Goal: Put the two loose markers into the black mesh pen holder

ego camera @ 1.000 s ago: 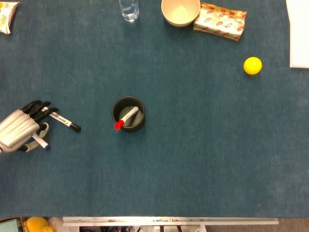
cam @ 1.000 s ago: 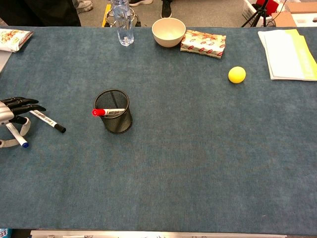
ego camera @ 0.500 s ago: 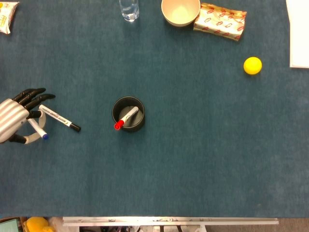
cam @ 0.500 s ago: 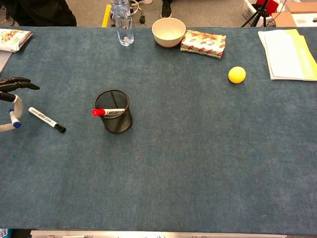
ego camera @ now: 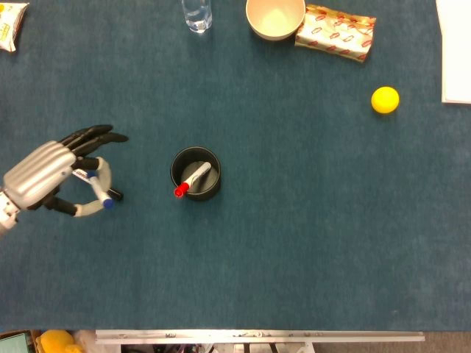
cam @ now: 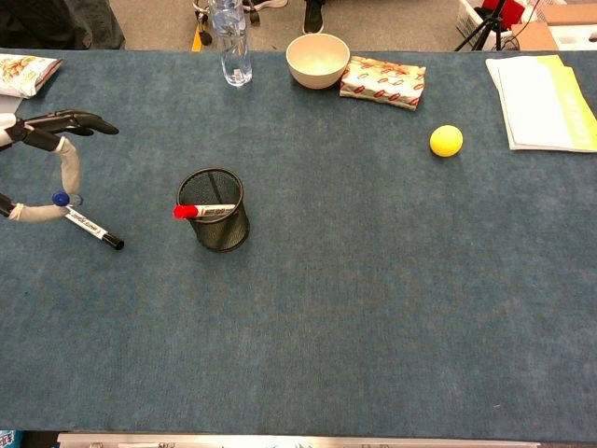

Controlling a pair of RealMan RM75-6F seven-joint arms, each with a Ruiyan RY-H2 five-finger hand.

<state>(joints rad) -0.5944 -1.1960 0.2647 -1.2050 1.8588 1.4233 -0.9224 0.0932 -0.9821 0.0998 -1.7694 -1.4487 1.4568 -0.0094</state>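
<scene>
The black mesh pen holder (ego camera: 196,173) (cam: 215,211) stands left of the table's middle, and a red-capped marker (ego camera: 191,179) (cam: 201,211) leans inside it. My left hand (ego camera: 55,173) (cam: 42,154) hovers to the holder's left. It pinches a blue-capped marker (ego camera: 100,190) (cam: 62,198) between thumb and a finger, the other fingers spread. A black-capped marker (cam: 93,228) lies on the cloth under the hand; in the head view only its cap end (ego camera: 115,195) and part of its white barrel show. My right hand is out of both views.
Along the far edge stand a water bottle (cam: 230,42), a cream bowl (cam: 318,60) and a red-patterned packet (cam: 382,82). A yellow ball (cam: 446,140) and papers (cam: 546,89) are at the right. Another packet (cam: 23,73) lies at the far left.
My left hand has risen off the cloth with the blue-capped marker and moved right, towards the holder. The black-capped marker has stayed where it lay.
</scene>
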